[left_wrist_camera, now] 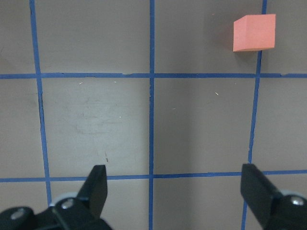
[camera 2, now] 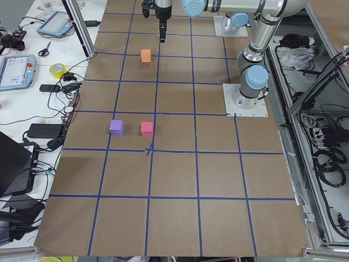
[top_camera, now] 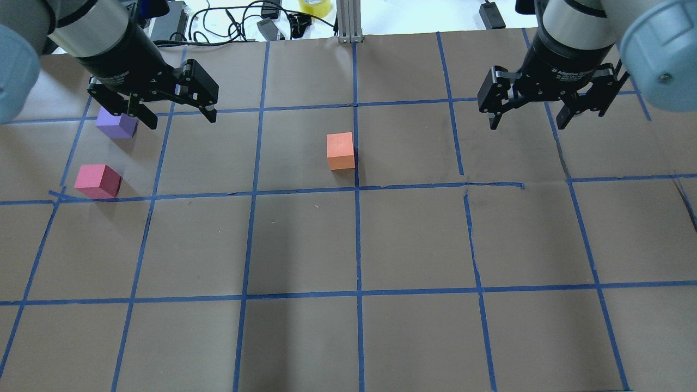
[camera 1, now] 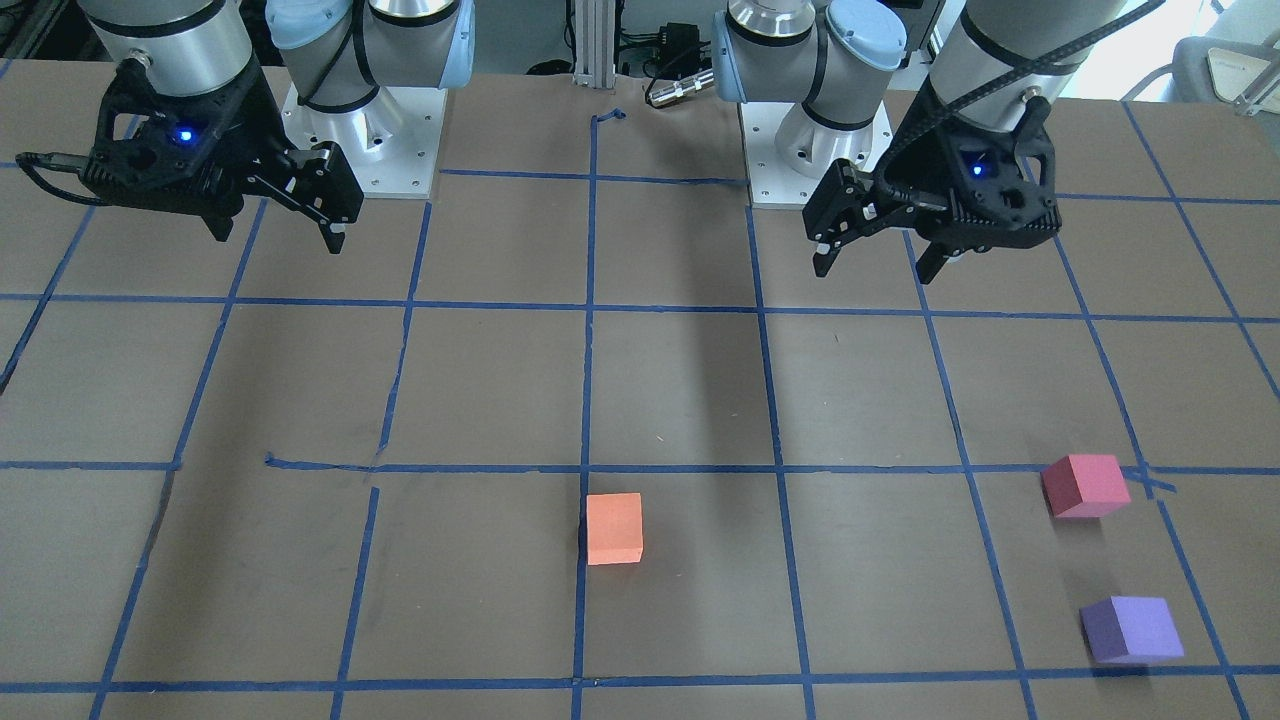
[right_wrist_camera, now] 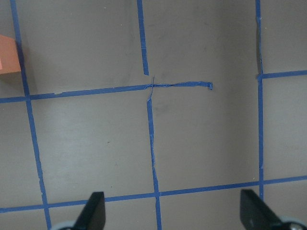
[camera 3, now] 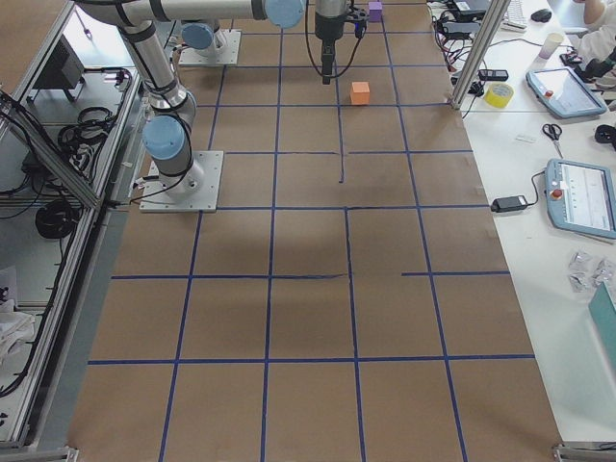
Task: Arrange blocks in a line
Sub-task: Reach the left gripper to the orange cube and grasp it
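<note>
Three cubes sit on the brown table. The orange block (camera 1: 614, 528) (top_camera: 341, 152) (left_wrist_camera: 254, 32) is near the centre line; its edge shows in the right wrist view (right_wrist_camera: 7, 55). The pinkish-red block (camera 1: 1085, 485) (top_camera: 97, 181) and the purple block (camera 1: 1132, 630) (top_camera: 116, 124) sit apart on the robot's left side. My left gripper (camera 1: 872, 272) (top_camera: 179, 121) (left_wrist_camera: 175, 187) is open and empty, held above the table. In the overhead view it is just right of the purple block. My right gripper (camera 1: 278, 240) (top_camera: 527, 125) (right_wrist_camera: 173, 211) is open and empty, above bare table on the right.
Blue tape lines (top_camera: 356, 188) form a grid on the table. Both arm bases (camera 1: 365, 150) (camera 1: 815, 160) stand on the robot's side. Cables and a yellow tape roll (top_camera: 315, 6) lie beyond the far edge. Tablets (camera 3: 577, 197) lie on a side bench.
</note>
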Robot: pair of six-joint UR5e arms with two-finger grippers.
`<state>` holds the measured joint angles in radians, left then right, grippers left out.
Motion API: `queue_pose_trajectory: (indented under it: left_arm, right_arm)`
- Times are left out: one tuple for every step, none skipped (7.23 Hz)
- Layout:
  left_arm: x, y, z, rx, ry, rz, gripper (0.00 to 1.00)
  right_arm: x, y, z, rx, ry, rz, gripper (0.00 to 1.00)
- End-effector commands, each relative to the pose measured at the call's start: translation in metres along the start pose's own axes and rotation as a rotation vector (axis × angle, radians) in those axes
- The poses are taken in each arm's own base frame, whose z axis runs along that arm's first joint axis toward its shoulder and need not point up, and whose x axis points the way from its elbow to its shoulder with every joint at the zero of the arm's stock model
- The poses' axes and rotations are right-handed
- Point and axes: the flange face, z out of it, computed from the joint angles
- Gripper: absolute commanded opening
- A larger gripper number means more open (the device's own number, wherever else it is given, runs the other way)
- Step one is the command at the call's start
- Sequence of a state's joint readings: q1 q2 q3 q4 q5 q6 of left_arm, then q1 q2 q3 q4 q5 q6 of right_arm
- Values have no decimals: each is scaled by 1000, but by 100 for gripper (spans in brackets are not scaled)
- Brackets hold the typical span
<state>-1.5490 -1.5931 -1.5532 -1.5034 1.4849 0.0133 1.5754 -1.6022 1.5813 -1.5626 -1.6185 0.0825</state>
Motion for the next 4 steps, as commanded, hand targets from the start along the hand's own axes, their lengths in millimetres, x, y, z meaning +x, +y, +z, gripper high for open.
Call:
queue_pose_trajectory:
  left_arm:
    - [63, -37, 72, 20, 2, 9, 100]
    - [83, -61, 102, 92, 20, 1, 100]
    - [108, -73, 143, 91, 21, 2, 100]
    - [127, -83, 176, 97, 23, 34, 100]
  right_arm:
    - [0, 1, -2, 2, -2, -4, 100]
    - [-1, 1, -2, 2, -11, -6, 100]
    - [-1, 1, -2, 0, -15, -9, 100]
    - [-1, 2, -2, 1, -17, -9, 100]
